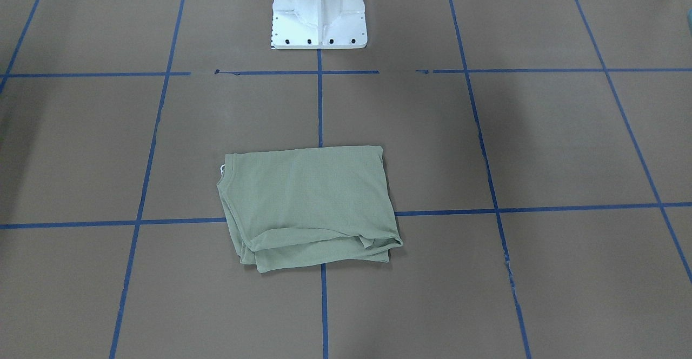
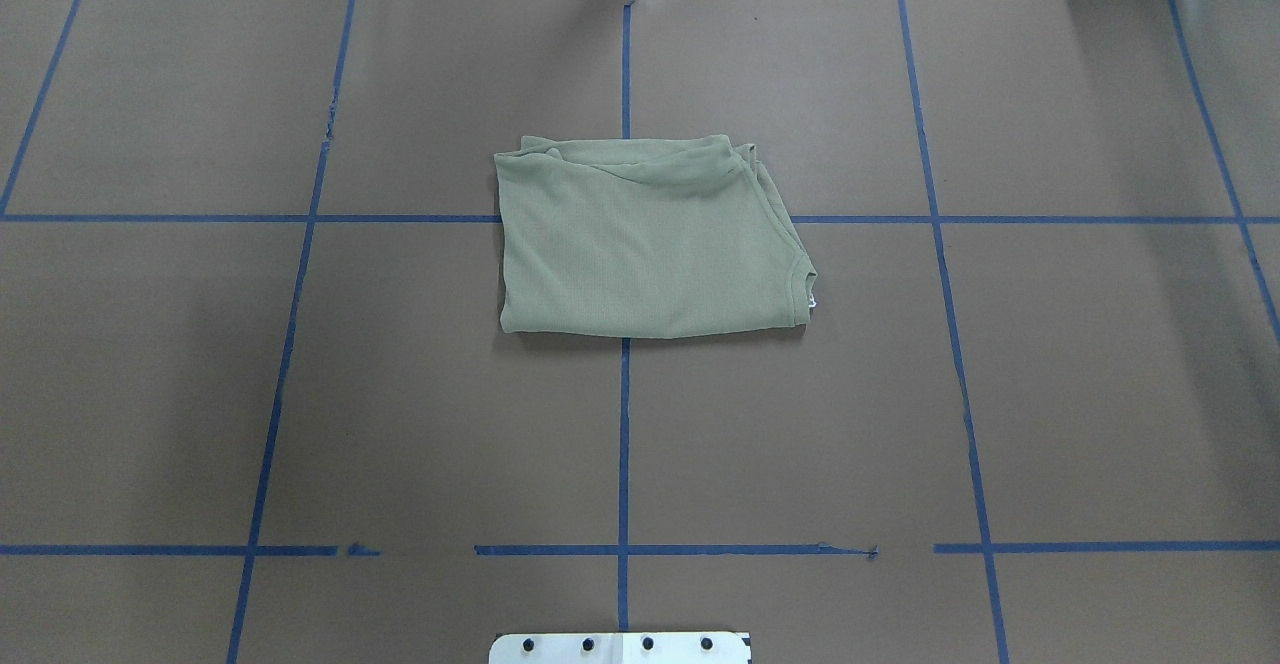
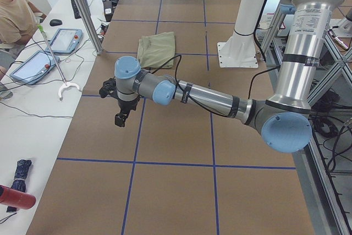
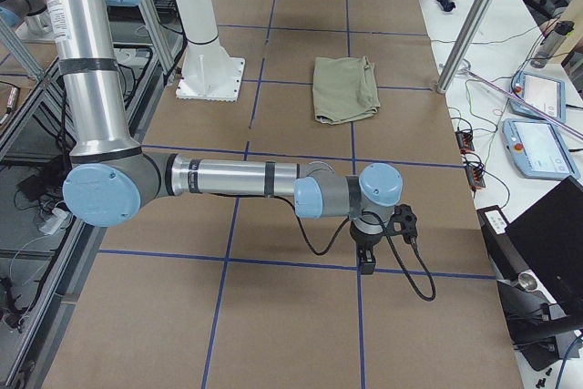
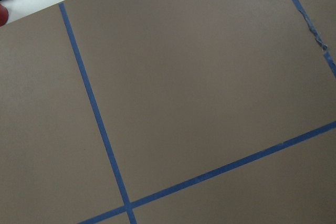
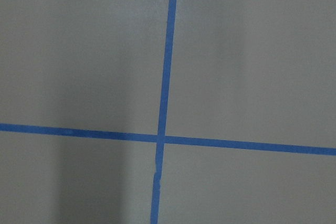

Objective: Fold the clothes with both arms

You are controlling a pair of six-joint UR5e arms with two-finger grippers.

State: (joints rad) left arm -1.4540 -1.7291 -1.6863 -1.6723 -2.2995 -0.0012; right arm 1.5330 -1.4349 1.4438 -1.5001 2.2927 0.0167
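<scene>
In the front-facing view the shirt (image 1: 308,205) lies folded into a rough rectangle on the brown surface (image 1: 540,137). It covers a crossing of the blue tape lines (image 1: 540,70), out from the white pedestal base (image 1: 319,15). Its collar (image 1: 224,181) is at the view's left edge, and stacked layers show along the edge farthest from the base.

The overhead view shows the same flat bundle near the middle of the surface, collar end toward the robot's right.

From the exterior left view, the left arm (image 3: 209,98) stretches low over the surface. The left gripper (image 3: 120,118) points down over bare paper, well apart from the shirt, which lies beyond it. I cannot tell whether its fingers are apart or together. An operator (image 3: 14,4) sits at the white bench.

In the exterior right view the right arm (image 4: 228,178) reaches out the same way. The right gripper (image 4: 367,261) hangs close to a tape line, far from the shirt. Its finger spacing cannot be told either.

Both wrist views show mostly brown surface and crossing tape.
</scene>
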